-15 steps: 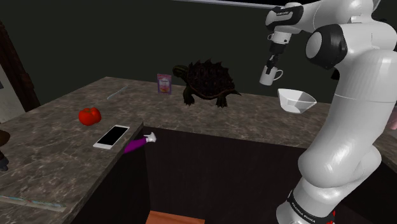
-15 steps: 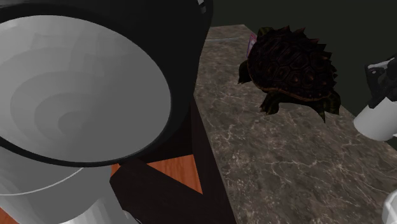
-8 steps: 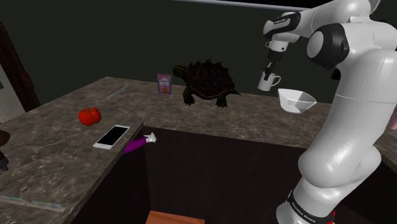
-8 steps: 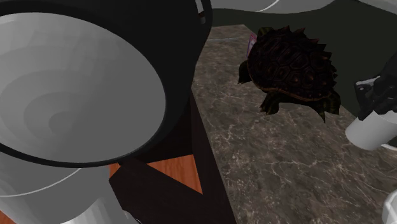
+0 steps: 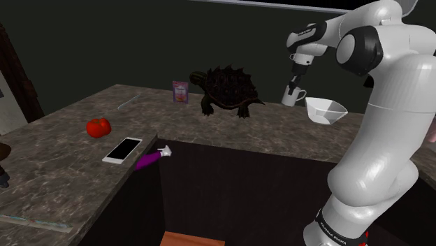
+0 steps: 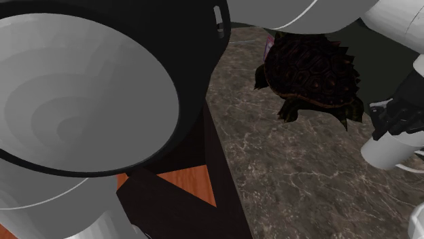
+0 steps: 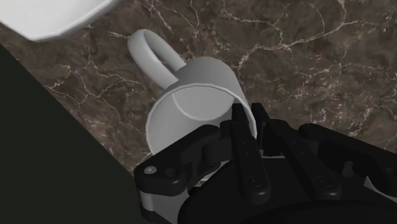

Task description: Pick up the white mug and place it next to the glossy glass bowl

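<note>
- Closest in on the shoulder view: a smartphone and a tomato on the dark marble bench, well away from the action.
- Further back sits a spiky dark turtle figure, with a small pink pouch beside it.
- Past the turtle, here's the play: the black tool pinches the white mug by its rim, apparently one finger inside the wall and one outside.
- The mug hangs tilted, low over the bench, with its handle pointing away from the tool.
- The pale bowl stands just beside the mug, at the shoulder view's right.
- My read: the mug is stiff, light, smooth and likely slippery. A rim pinch lets it swing, so level it and set it down gently, clear of the fragile-looking bowl.
</note>
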